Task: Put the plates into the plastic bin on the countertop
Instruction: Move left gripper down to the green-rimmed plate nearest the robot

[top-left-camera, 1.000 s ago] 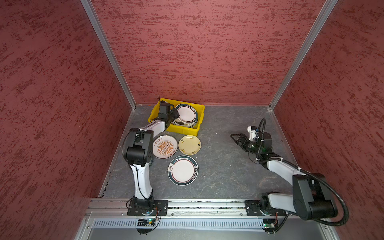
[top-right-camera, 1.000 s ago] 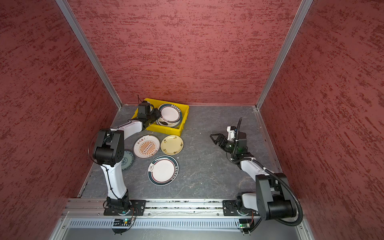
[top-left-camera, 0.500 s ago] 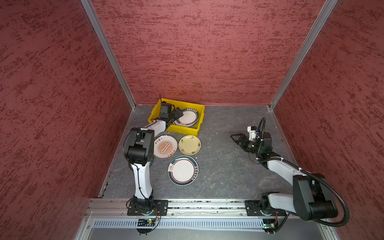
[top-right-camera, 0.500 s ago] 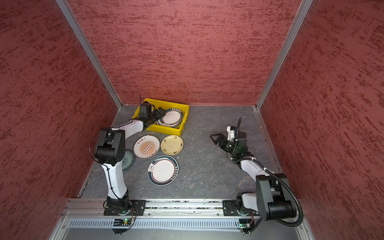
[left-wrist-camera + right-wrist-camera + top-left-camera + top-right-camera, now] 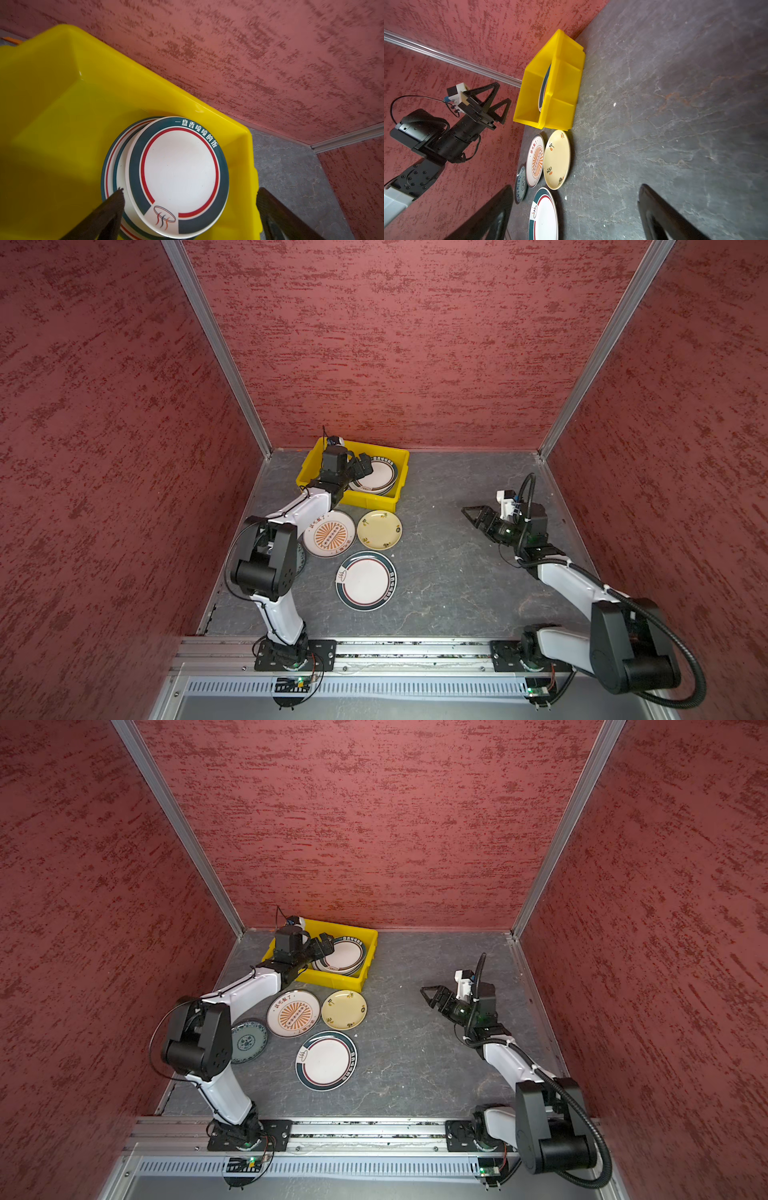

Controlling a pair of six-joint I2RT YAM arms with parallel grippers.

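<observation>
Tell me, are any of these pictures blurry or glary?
Left wrist view: the wall is smeared, and the bin shows small glints. Right wrist view: its own fingers are soft, too near the lens. Both top views: sharp, evenly lit.

You saw green-rimmed plate (image 5: 544, 216) cut by right wrist view's edge; top plate (image 5: 180, 172) covered lower plates (image 5: 108, 166) in plastic bin (image 5: 52, 104).

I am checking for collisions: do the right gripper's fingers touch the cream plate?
Apart. In both top views, bare countertop lies between the right gripper and the cream plate.
</observation>
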